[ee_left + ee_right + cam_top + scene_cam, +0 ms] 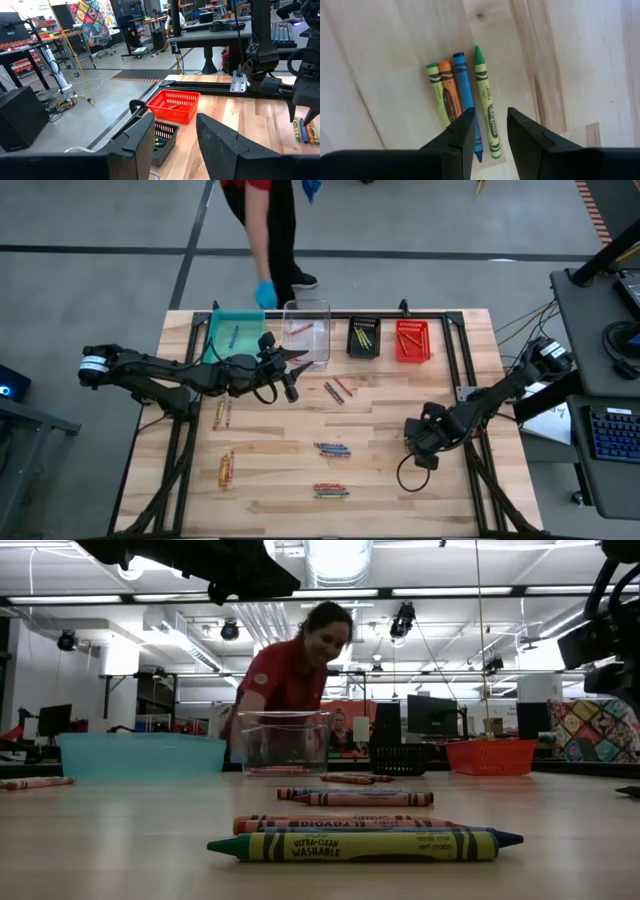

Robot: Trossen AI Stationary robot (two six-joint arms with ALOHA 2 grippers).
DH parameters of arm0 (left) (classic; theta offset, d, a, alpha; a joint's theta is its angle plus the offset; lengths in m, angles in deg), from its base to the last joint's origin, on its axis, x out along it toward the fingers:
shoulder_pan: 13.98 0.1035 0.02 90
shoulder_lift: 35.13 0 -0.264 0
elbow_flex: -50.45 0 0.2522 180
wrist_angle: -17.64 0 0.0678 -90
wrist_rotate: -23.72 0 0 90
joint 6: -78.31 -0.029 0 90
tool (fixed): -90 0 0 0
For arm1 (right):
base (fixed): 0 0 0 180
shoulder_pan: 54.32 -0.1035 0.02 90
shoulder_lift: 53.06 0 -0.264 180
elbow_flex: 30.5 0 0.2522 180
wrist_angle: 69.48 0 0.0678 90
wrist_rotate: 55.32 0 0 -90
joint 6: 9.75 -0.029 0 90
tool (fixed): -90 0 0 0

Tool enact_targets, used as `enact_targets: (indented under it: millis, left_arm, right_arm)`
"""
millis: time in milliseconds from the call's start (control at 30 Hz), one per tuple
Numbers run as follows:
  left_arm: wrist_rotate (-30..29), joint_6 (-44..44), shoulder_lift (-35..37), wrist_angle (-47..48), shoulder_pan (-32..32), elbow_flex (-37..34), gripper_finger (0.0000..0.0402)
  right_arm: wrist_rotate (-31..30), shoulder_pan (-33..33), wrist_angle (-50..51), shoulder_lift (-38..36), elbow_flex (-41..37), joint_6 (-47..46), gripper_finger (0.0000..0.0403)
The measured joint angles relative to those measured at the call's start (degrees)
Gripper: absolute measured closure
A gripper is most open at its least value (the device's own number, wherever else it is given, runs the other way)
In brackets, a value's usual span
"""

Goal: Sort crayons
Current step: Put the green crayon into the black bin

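Note:
Four crayons, yellow-green, orange, blue (pixel 462 80) and green (pixel 482 85), lie side by side on the wooden table. My right gripper (pixel 491 112) hangs open above them, pointing down, with nothing between its fingers. In the high view it (pixel 418 442) stands at the table's right, and in the left wrist view the same crayons (pixel 303 131) lie just under it. My left gripper (pixel 175 120) is open and empty. It points level toward the table's right, above the table near the clear bin (pixel 307 330). Other crayon groups (pixel 333 449) (pixel 331 491) (pixel 222 415) (pixel 227 468) lie flat on the table.
Along the far edge stand a teal bin (pixel 237 330), the clear bin, a black bin (pixel 363 337) and a red bin (pixel 412 340). Several crayons (pixel 338 390) lie mid-table. A person with a blue glove (pixel 265 293) reaches in at the far edge.

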Motion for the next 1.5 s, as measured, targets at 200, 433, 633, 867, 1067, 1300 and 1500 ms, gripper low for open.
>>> enact_targets:
  millis: [200,433,633,867,1067,1300,1500]
  left_arm:
    - [0.0,0.0,0.0,0.2,0.0,0.0,0.0273]
    - [0.0,0.0,0.0,0.4,0.0,0.0,0.0273]
    - [0.0,0.0,0.0,0.4,0.0,0.0,0.0273]
    - [0.0,0.0,0.0,0.4,0.0,0.0,0.0273]
    - [0.0,0.1,0.0,0.4,0.0,0.0,0.0273]
    - [0.0,0.1,0.0,0.4,0.0,0.0,0.0273]
    - [0.0,0.1,0.0,0.4,0.0,0.0,0.0273]
  right_arm:
    - [-0.4,0.0,-0.6,1.3,-0.5,0.4,0.0307]
    - [-0.5,0.0,-1.0,2.5,-1.3,0.5,0.0306]
    - [-0.7,0.0,-2.1,4.1,-2.1,0.6,0.0303]
    - [-2.1,0.0,-2.9,4.7,-2.4,1.2,0.0318]
    - [-2.7,0.2,-3.6,4.7,-2.7,1.4,0.0332]
    - [-3.0,1.7,-5.5,4.7,-4.8,1.7,0.0333]
    - [-1.8,3.7,-6.6,4.7,-5.5,3.2,0.0356]
